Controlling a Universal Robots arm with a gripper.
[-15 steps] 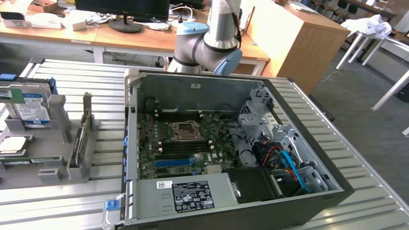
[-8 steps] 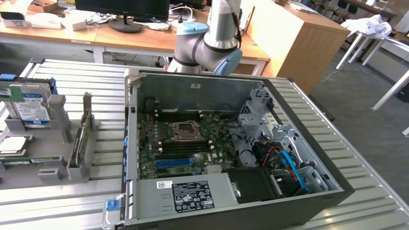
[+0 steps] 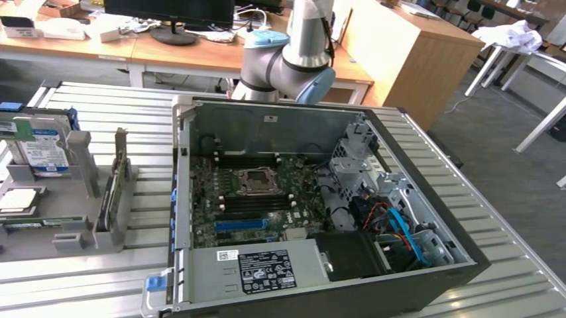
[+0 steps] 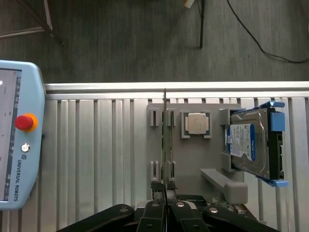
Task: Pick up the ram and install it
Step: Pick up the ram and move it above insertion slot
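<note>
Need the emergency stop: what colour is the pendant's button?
The button is red; clearest in wrist view.

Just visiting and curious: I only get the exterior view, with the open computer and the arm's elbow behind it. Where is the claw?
Observer: The wrist view shows the gripper, fingers shut, in the air above the grey holder.
Operator: Is it holding the ram?
Observer: Yes; the closed tips line up with the ram's thin edge.
Operator: Anything else nearby?
Observer: A blue control pendant with a red button lies on the slatted table.
</note>
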